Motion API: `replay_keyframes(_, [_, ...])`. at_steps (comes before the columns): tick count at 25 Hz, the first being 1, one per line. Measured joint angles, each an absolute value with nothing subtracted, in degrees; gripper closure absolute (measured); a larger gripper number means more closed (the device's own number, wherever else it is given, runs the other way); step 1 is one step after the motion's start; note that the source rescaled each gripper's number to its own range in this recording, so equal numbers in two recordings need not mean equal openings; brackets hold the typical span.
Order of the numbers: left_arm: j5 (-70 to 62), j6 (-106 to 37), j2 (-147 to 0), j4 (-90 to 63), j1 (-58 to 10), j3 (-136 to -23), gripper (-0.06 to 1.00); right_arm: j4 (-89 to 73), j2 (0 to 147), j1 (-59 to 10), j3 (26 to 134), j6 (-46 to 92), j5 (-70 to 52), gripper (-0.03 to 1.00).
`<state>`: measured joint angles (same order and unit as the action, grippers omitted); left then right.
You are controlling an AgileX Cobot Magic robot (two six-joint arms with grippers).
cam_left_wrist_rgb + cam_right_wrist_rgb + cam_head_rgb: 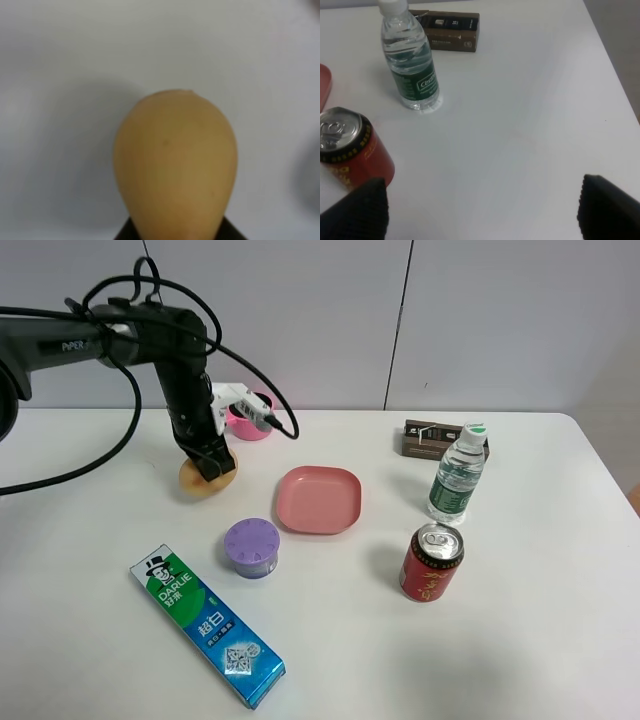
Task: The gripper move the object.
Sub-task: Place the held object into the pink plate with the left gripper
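The tan-yellow potato [198, 483] lies at the left of the white table [330, 640], left of the pink plate [318, 500]. My left gripper [212, 462] points down onto it with its black jaws closed around it. In the left wrist view the potato [175, 165] fills the middle, and only the dark finger [231, 234] bases show at its sides. I cannot tell whether it is lifted off the table. My right gripper [482, 210] is open and empty above bare table; it is out of the exterior high view.
A purple lidded container [252, 546] stands in front of the plate and a toothpaste box [205, 625] lies near the front. A pink cup [250, 422] is behind the left arm. A red can [432, 562], a water bottle [457, 472] and a brown box [440, 438] stand at the right.
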<state>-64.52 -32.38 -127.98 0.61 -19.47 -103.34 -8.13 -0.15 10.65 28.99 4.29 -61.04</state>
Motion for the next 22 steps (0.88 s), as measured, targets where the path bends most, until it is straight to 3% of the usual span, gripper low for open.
replay_keyframes(6, [-68.6, -31.6, -123.0, -4.1, -22.5, -110.2, 0.93, -8.1, -0.1, 10.6, 29.0, 4.3, -61.0, -0.03])
replay_keyframes(13, [-68.9, -31.6, -122.4, -2.9, -35.3, -111.6, 0.94, -8.1, -0.1, 10.6, 29.0, 4.3, -61.0, -0.03])
replay_keyframes(18, [-63.0, -33.5, -122.7, 0.0, -42.7, -111.6, 0.94, -8.1, -0.1, 10.6, 29.0, 4.3, -61.0, -0.03])
replay_keyframes(22, [-57.9, -35.9, -124.9, 0.0, -44.1, -111.6, 0.94, -8.1, -0.1, 10.6, 29.0, 4.3, -61.0, -0.03])
